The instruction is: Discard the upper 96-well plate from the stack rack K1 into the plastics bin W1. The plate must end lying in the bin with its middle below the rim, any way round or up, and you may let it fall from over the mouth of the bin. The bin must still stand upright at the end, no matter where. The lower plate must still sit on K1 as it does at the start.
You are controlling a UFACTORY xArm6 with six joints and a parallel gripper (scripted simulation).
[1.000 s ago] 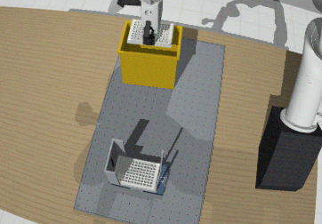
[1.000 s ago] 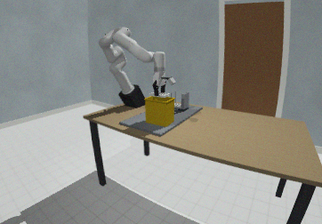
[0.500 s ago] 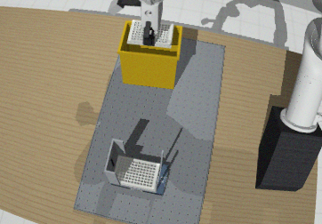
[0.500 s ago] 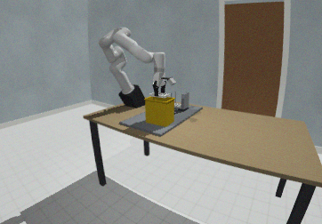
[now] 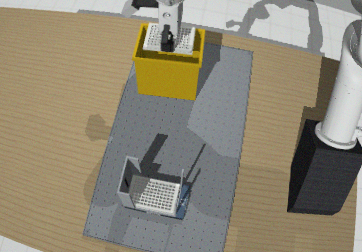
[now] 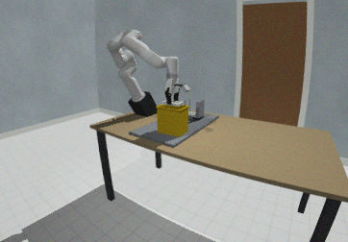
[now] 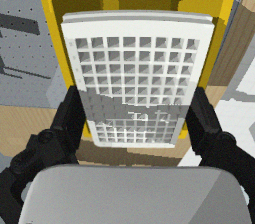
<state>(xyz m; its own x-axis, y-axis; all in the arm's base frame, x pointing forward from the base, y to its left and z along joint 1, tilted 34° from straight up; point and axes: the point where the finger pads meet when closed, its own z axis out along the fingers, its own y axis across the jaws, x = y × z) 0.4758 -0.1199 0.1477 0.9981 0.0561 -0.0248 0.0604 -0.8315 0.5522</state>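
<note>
My gripper [image 5: 167,41] is shut on a white 96-well plate [image 5: 174,39] and holds it level at the mouth of the yellow bin W1 [image 5: 169,66]. The bin stands upright at the far end of the grey mat. The grey stack rack K1 [image 5: 154,193] stands near the mat's front end with the lower white plate [image 5: 158,196] lying in it. In the side view my gripper [image 6: 171,96] hangs right above the bin [image 6: 172,119].
The arm's black base block [image 5: 322,168] stands on the table at the right. The grey mat [image 5: 175,147] lies between bin and rack. A wooden table edge runs behind the bin.
</note>
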